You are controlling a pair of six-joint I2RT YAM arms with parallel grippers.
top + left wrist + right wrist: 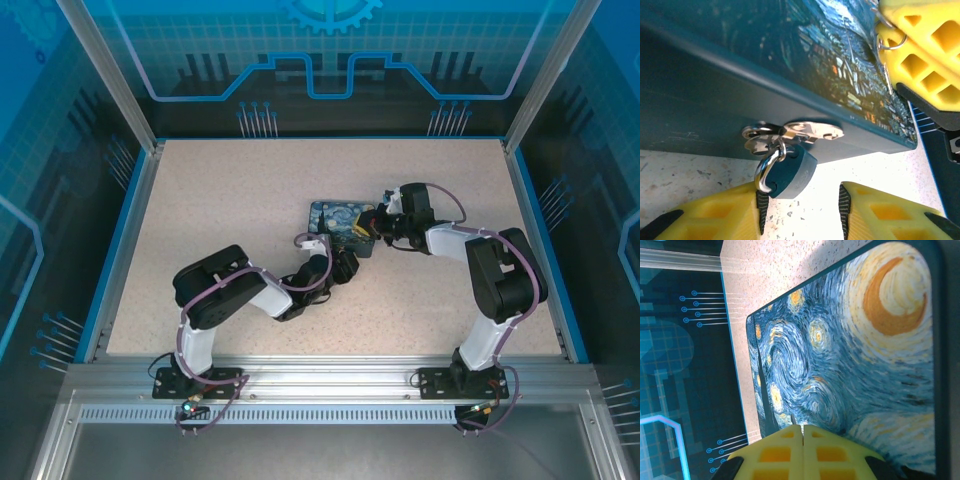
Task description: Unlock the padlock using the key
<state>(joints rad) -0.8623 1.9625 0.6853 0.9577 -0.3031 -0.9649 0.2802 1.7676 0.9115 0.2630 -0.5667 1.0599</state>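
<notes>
The box [335, 222] sits around the middle of the table [220, 200], a touch right of centre. On the box's near wall there's a hasp [810, 131], and the padlock [790, 172] hangs off it, just above the tabletop. The left gripper [800, 200] is right in front of the padlock, a finger on either side, with the lock hard by the left one. The right gripper [802, 432] reaches in from the right, tips over the lid.
</notes>
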